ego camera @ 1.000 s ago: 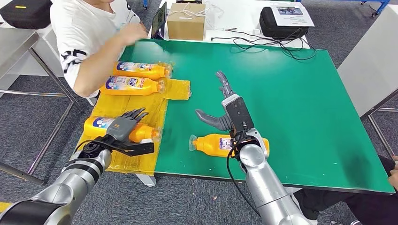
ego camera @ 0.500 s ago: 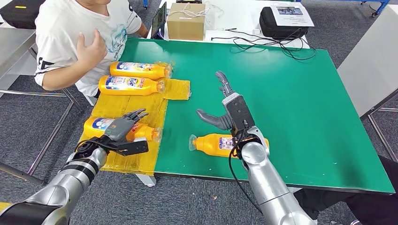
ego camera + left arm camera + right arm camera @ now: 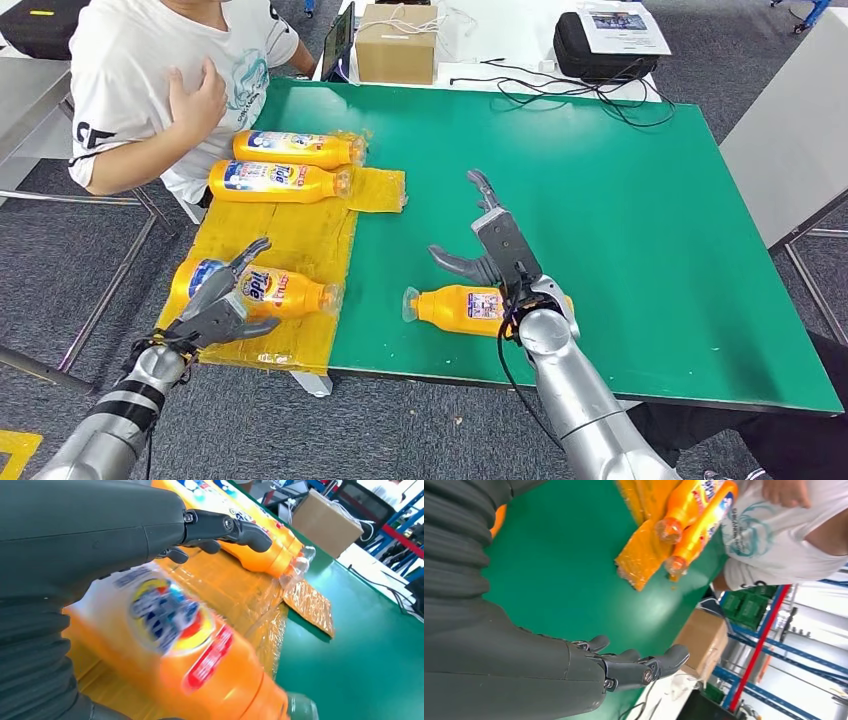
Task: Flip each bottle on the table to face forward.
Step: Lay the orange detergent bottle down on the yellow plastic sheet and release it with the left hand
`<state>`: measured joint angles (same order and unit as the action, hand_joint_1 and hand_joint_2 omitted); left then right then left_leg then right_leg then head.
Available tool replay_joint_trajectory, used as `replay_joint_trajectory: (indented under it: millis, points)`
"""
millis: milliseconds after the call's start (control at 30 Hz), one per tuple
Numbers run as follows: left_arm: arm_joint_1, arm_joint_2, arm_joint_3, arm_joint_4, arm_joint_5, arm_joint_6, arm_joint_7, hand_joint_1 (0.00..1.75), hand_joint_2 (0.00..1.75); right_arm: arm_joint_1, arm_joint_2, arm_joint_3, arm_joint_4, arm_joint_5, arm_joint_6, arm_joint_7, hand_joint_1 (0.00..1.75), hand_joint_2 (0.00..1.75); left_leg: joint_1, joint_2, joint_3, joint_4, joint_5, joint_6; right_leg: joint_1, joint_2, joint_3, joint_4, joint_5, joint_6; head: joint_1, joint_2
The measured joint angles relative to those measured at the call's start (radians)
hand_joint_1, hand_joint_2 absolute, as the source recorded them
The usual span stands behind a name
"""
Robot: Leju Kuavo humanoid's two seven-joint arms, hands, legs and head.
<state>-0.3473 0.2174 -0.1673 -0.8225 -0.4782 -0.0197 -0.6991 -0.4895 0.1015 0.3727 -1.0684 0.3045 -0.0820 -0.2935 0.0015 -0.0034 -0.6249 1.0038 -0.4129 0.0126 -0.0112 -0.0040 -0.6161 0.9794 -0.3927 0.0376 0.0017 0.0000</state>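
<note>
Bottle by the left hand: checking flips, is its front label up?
Yes. The bottle lies on its side, its blue and red logo showing upward.

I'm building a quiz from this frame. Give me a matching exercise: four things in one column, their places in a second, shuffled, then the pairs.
Things:
1. cardboard box
2. black case
3. bottle with no front label showing
4. bottle with the label up

Places:
A. on the green table, under the right hand
B. on the yellow sheet, by the left hand
C. beyond the table's far edge, towards the person
D. beyond the table's far edge, away from the person, papers on top

Pairs: 1-C, 2-D, 3-A, 4-B
</note>
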Motion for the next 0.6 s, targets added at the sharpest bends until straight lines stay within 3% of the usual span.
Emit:
replay_joint_trajectory:
  millis: [33,167,433,600]
  points:
    - [0.011,0.002,0.006,-0.017,0.013,-0.006,0.0,0.0,1.75,0.001,-0.001,0.0,0.003,0.007,-0.005,0.004,0.0,0.0,0.0,0.0,0.0,0.0,0.0,0.0,0.0,0.0,0.0,0.0,0.0,0.0,0.0,0.0]
    - [0.051,-0.006,0.052,-0.086,0.131,-0.075,0.0,0.0,1.75,0.009,-0.008,0.001,0.014,0.069,-0.027,0.042,0.0,1.75,0.0,0.0,0.0,0.0,0.0,0.0,0.0,0.0,0.0,0.0,0.0,0.0,0.0,0.0]
    - [0.103,-0.084,0.176,-0.176,0.2,-0.167,0.002,0.0,1.75,0.039,-0.02,0.012,0.045,0.182,-0.035,0.116,0.0,1.75,0.0,0.0,-0.001,0.0,0.0,0.0,0.0,0.0,-0.001,0.0,0.0,0.0,0.0,0.0]
    - [0.102,-0.154,0.246,-0.196,0.32,-0.231,0.087,0.0,1.75,0.062,-0.035,0.035,0.065,0.284,-0.036,0.179,0.0,1.75,0.0,0.0,-0.001,0.0,0.0,0.0,0.0,0.0,-0.001,-0.001,0.0,0.0,0.0,0.0]
